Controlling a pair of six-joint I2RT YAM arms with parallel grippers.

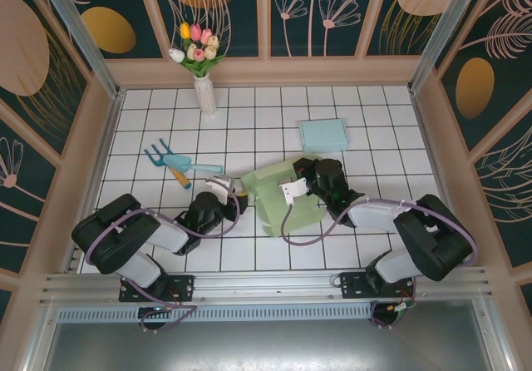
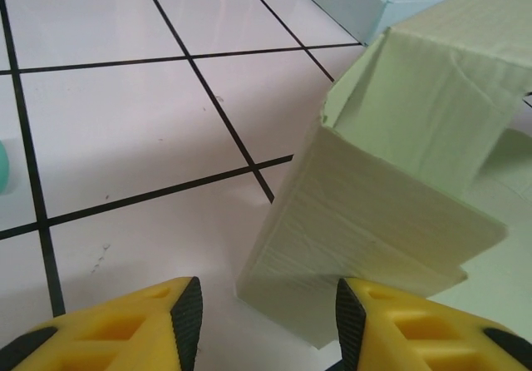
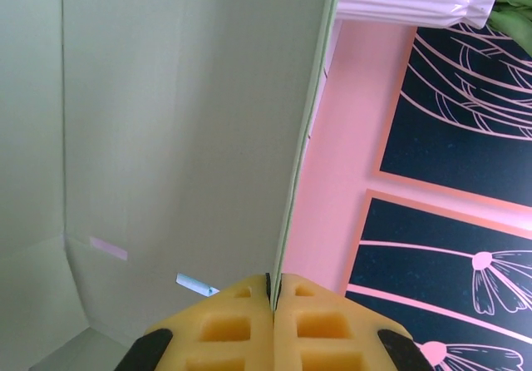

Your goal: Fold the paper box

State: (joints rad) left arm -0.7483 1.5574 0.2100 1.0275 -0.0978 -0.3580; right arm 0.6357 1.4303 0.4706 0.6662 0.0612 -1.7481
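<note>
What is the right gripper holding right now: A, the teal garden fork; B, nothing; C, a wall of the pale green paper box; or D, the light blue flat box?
C: in the right wrist view the right gripper is shut on the thin edge of the pale green paper box.

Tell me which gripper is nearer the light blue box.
Right. The right gripper, jaws shut on the green paper box, sits close in front of the light blue box; the left gripper is farther, off the paper box's left side.
</note>
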